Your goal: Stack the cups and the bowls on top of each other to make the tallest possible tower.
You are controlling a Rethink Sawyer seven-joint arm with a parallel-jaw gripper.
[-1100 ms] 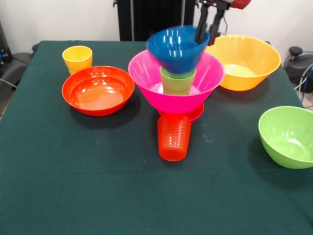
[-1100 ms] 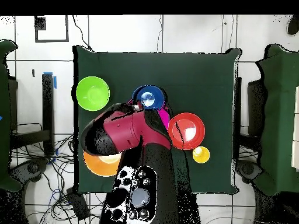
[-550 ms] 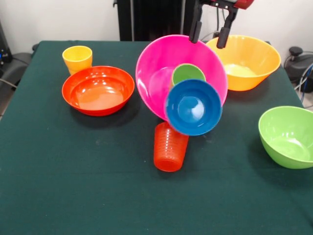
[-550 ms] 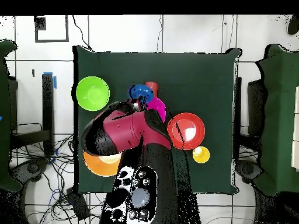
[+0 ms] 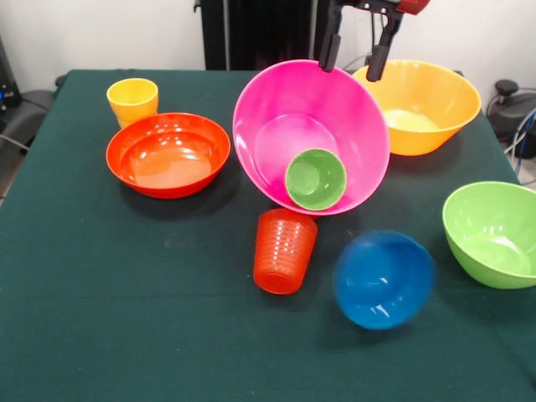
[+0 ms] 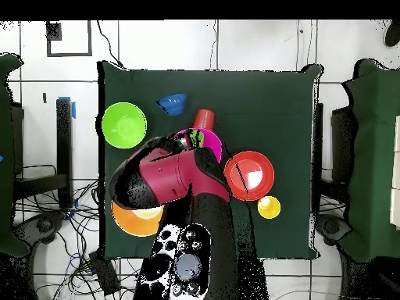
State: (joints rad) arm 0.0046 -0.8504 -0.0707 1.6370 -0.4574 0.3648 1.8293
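The large pink bowl [image 5: 311,134] is tipped steeply on its side near the middle of the green table [image 5: 126,318], its glossy mouth facing the camera across the table, and the light green cup [image 5: 316,178] lies inside it against the lower wall, mouth outward. Just below the pink rim the ribbed orange-red cup [image 5: 285,249] lies on its side on the cloth. The medium blue bowl [image 5: 383,279] lies apart on the cloth beside that cup, tilted and blurred. The gripper [image 5: 352,52] hangs above the pink bowl's upper rim, its two dark fingers [image 5: 328,50] spread apart with nothing between them. Counted in the front view: five bowls, namely the pink, the blue, the wide shallow red-orange bowl [image 5: 167,154], the large yellow-orange bowl [image 5: 419,105] and the lime green bowl [image 5: 494,233]; and three cups, the green, the orange-red and the yellow cup [image 5: 132,100], which stands upright just behind the red-orange bowl. From overhead the red and black arm [image 6: 176,195] covers much of the pink bowl, with the blue bowl [image 6: 172,102] lying well clear of it.
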